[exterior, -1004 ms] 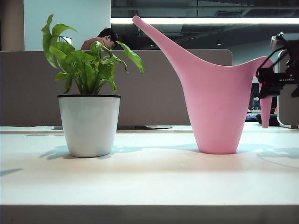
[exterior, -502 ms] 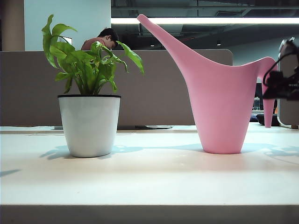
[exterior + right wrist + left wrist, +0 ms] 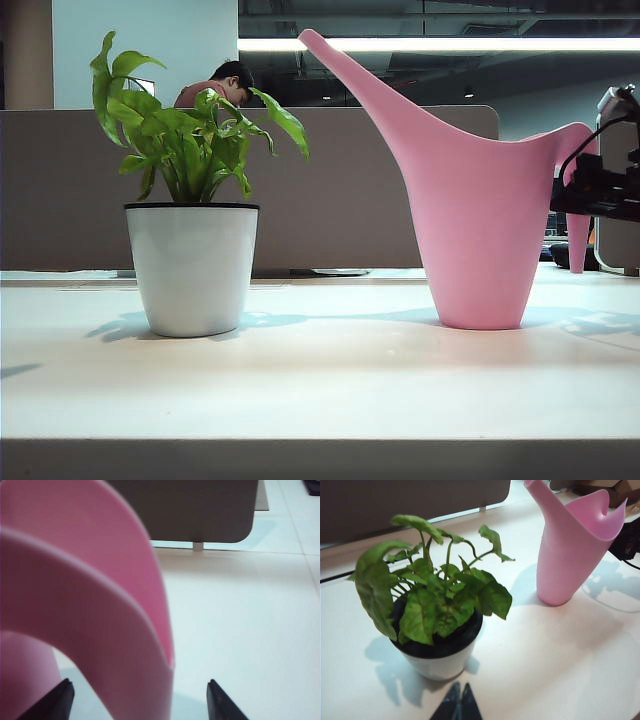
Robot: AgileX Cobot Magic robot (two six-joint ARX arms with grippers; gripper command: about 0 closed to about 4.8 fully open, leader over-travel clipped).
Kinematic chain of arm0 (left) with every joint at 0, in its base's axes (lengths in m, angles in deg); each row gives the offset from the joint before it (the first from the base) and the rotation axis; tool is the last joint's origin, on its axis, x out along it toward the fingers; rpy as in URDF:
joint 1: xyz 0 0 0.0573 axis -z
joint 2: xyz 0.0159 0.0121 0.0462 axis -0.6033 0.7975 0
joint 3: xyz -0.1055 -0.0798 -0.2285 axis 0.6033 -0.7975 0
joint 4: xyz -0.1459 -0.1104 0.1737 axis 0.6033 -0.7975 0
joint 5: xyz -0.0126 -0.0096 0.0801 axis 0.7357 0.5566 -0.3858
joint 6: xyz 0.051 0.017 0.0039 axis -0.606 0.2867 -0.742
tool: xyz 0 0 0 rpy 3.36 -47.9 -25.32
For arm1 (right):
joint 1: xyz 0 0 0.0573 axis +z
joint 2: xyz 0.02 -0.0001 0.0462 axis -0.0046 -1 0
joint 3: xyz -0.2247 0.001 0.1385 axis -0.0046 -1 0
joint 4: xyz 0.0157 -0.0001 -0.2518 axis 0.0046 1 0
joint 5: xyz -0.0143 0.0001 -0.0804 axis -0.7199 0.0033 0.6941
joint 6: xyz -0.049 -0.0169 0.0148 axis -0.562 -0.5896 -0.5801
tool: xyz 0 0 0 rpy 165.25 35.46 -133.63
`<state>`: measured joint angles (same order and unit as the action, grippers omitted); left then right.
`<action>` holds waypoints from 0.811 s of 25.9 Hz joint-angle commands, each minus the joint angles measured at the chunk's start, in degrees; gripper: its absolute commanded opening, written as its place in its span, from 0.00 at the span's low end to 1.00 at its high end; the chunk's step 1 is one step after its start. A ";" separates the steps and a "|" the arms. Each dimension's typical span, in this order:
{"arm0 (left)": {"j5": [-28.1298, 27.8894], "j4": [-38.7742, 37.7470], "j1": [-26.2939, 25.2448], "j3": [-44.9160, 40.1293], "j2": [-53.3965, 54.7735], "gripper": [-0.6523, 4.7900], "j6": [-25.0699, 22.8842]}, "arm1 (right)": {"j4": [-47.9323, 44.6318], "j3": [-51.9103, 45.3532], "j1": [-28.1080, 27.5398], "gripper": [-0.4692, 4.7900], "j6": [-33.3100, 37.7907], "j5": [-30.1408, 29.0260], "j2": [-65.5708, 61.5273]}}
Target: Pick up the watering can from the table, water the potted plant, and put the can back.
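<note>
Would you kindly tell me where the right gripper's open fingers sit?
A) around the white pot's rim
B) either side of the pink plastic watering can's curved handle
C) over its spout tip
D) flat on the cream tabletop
B: in the right wrist view the right gripper has one dark fingertip each side of the pink plastic watering can's curved handle.

1. Left gripper (image 3: pixel 456 705): fingertips pressed together, hanging raised, tips pointing down and forward.
2. Right gripper (image 3: pixel 140 700): jaws spread wide, one finger (image 3: pixel 57 697) either side of its centreline, reaching level.
</note>
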<state>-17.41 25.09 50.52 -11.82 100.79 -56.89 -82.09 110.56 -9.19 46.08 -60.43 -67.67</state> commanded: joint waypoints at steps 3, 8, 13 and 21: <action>0.09 -1.77 -0.07 0.28 -0.07 0.11 -0.26 | -4.66 0.39 0.00 0.79 0.22 -0.13 -0.28; 0.09 -2.21 -0.07 0.28 -0.07 0.11 -0.31 | -6.62 0.42 0.00 0.78 0.24 -0.15 -1.92; 0.11 -2.25 -0.07 0.28 -0.09 0.11 -0.28 | -9.88 0.44 0.00 0.76 1.18 -0.15 -3.39; 0.11 -2.25 -0.07 0.28 -0.09 0.11 -0.28 | -10.75 0.42 -0.02 0.40 1.73 -1.51 -3.39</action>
<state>-17.41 22.36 50.52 -11.82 100.79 -57.07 -91.71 110.78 -9.21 47.52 -61.52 -71.50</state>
